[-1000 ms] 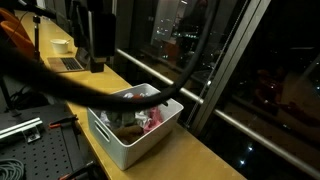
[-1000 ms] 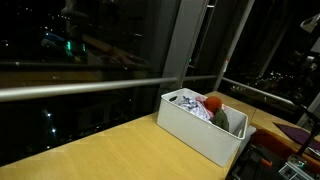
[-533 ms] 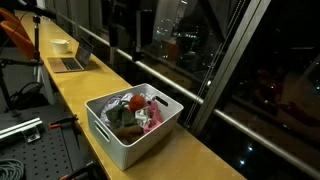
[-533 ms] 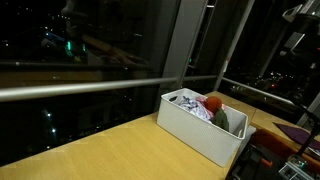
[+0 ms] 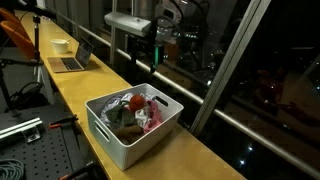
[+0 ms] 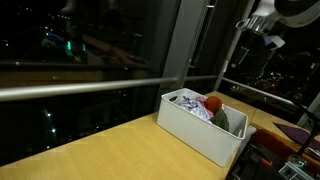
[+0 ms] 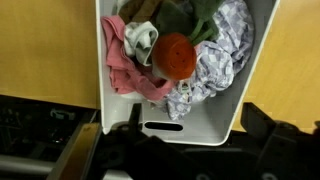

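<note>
My gripper point(image 5: 155, 47) hangs high above a white plastic bin point(image 5: 128, 152) on a long wooden counter, and it also shows in an exterior view point(image 6: 268, 30). In the wrist view its two dark fingers are spread wide at the bottom of the picture point(image 7: 197, 128), open and empty, above the bin's handle wall point(image 7: 190, 112). The bin holds a red round item point(image 7: 175, 55), a pink cloth point(image 7: 125, 72), a grey patterned cloth point(image 7: 218, 70) and a green cloth point(image 7: 203, 15). The gripper touches nothing.
A laptop point(image 5: 68, 62) and a pale bowl point(image 5: 61, 45) sit farther along the counter point(image 5: 75, 95). Dark windows with slanted frames point(image 5: 215, 90) run right behind the bin. A metal breadboard table with cables point(image 5: 25, 140) and an orange chair point(image 5: 15, 35) stand beside the counter.
The arm and its cable, which crossed in front of the bin a second ago, have swung away. The gripper now hangs high over the bin, and its contents are unchanged.
</note>
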